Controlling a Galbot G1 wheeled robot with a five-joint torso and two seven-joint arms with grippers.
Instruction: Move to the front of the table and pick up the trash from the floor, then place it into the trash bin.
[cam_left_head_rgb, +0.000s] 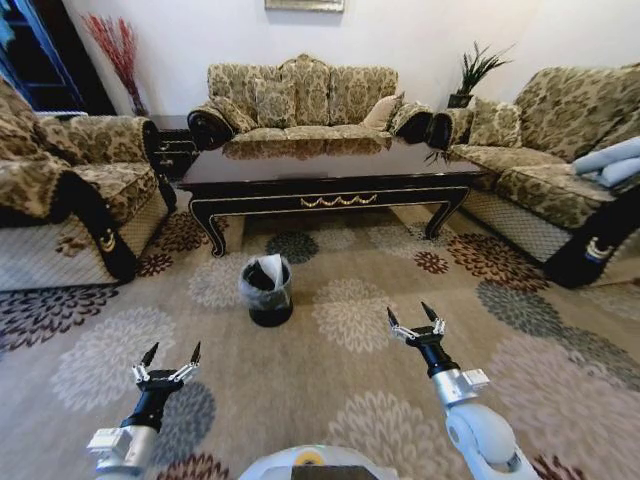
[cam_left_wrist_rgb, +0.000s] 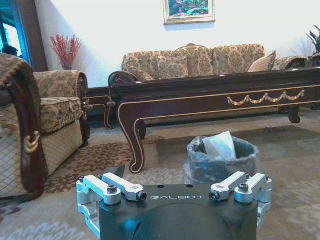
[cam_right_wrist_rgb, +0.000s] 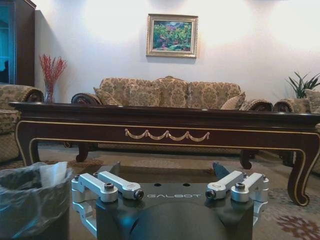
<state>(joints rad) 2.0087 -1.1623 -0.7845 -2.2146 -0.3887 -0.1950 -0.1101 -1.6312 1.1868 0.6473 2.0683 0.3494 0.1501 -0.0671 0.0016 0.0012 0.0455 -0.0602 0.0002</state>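
The dark wood table (cam_left_head_rgb: 330, 172) with gold scrollwork stands ahead of me across the patterned floor (cam_left_head_rgb: 340, 400). In front of its left leg sits the small black trash bin (cam_left_head_rgb: 267, 295), and a white piece of trash (cam_left_head_rgb: 271, 268) sticks up inside its liner. My left gripper (cam_left_head_rgb: 170, 358) hovers open over the carpet, nearer to me than the bin and to its left. My right gripper (cam_left_head_rgb: 415, 318) is also open and holds nothing, to the right of the bin. The left wrist view shows the bin (cam_left_wrist_rgb: 220, 165) close ahead; in the right wrist view the bin (cam_right_wrist_rgb: 30, 200) lies off to one side.
Patterned sofas ring the table: one at the left (cam_left_head_rgb: 60, 190), one behind it (cam_left_head_rgb: 300, 100), one at the right (cam_left_head_rgb: 560, 160). A small dark side table (cam_left_head_rgb: 175, 145) stands in the back left corner. Open carpet lies between me and the table.
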